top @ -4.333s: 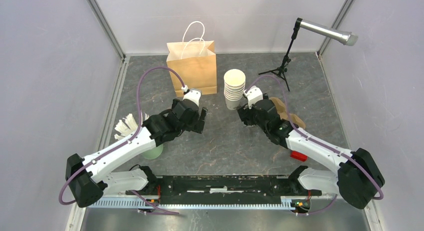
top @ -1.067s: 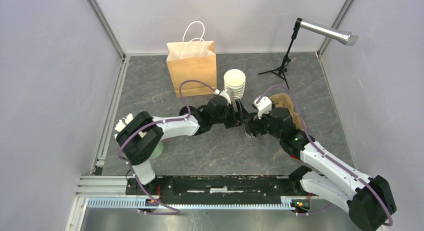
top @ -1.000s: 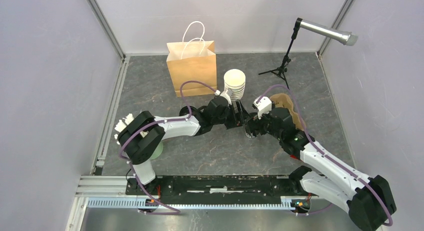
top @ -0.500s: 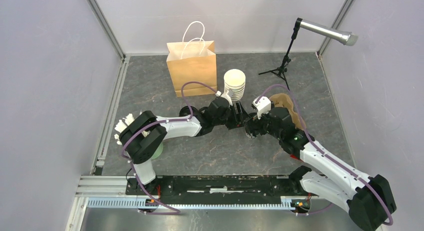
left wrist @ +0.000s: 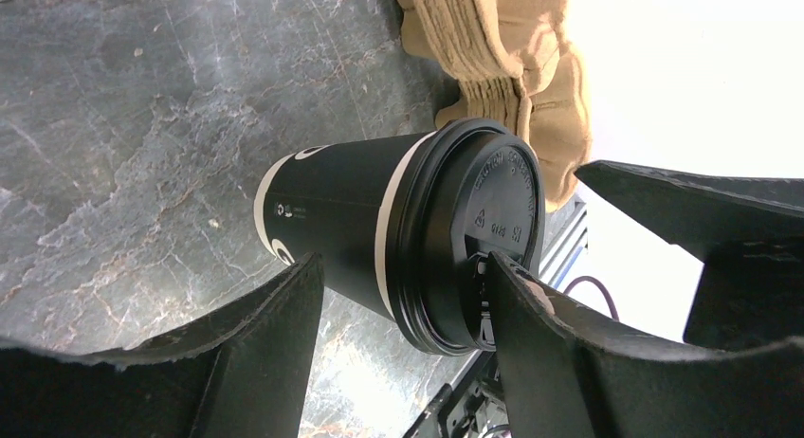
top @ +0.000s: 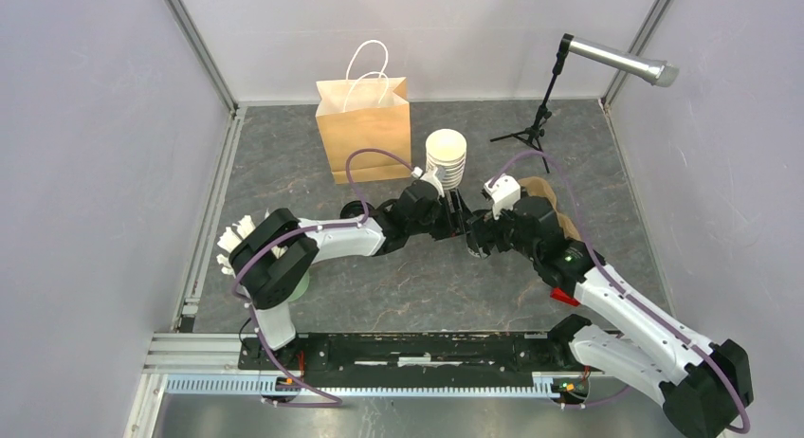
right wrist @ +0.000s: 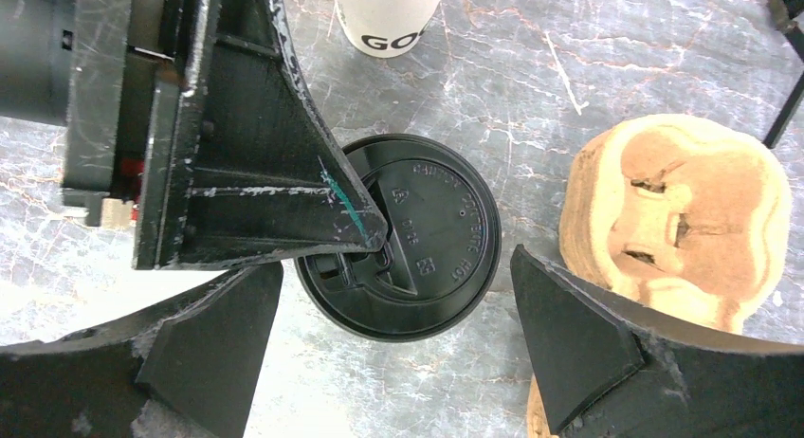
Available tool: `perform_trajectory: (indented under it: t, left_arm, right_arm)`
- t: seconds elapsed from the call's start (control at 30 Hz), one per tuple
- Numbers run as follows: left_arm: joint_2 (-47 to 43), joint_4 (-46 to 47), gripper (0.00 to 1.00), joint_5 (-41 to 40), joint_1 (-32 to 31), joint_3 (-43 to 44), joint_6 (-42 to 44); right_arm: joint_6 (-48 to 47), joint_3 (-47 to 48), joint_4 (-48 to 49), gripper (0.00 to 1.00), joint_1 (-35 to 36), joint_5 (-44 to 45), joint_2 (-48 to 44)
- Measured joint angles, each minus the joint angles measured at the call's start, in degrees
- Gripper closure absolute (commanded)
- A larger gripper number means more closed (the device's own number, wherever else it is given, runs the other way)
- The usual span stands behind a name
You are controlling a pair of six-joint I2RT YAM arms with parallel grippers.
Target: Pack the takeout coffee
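Observation:
The takeout coffee (left wrist: pixel 332 220) shows as a dark cup with a white band, standing mid-table under a round black lid (right wrist: pixel 417 239). In the top view both grippers hide most of it. My left gripper (left wrist: pixel 403 260) reaches in from the side with its jaws apart. Its upper finger (right wrist: pixel 284 182) rests its tip on the lid's top, and the lower finger (left wrist: pixel 275 334) lies along the cup's wall. My right gripper (right wrist: pixel 398 343) hangs open above, one finger on each side of the lid, touching nothing. The top view shows the left gripper (top: pixel 457 215) and right gripper (top: pixel 479 237) meeting there.
A brown paper bag (top: pixel 365 125) with white handles stands at the back. A stack of lidless cream cups (top: pixel 445 158) is just behind the grippers. Brown pulp cup carriers (right wrist: pixel 678 215) lie to the right. A microphone tripod (top: pixel 540 116) stands back right.
The left gripper's jaws have narrowed, and its finger now rests on the lid. The right arm shifted slightly and covers more of the carriers.

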Motion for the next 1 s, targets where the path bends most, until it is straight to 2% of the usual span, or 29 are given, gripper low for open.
perform_trajectory:
  t: [0.1,0.33,0.5,0.73,0.9,1.0]
  left_arm:
    - [0.7,0.5,0.30,0.0,0.0,0.8,0.7]
    - [0.9,0.3,0.20,0.1,0.2,1.5,1.2]
    - [-0.6,-0.9,0.18,-0.1,0.2,1.7,1.8]
    - [-6.8,0.3,0.18,-3.1,0.7,-1.0,1.7]
    - [-12.6,1.2,0.17,-7.8,1.4,-4.9,1.8]
    - [-16.6,-4.1,0.15,-8.8,0.5,-7.1,4.0]
  right_arm:
    - [0.1,1.2,-1.5,0.02,0.0,0.8,-0.8]
    - [1.4,2.9,-3.8,0.02,0.0,1.4,-2.3]
    - [3.3,3.0,-3.9,0.04,0.0,1.1,-4.0]
    - [9.1,5.4,-2.3,0.13,0.5,0.5,-4.5]
    - [13.2,9.8,-1.9,0.25,0.8,-0.4,0.1]
    - [17.0,13.4,5.1,0.29,0.2,2.4,4.6]
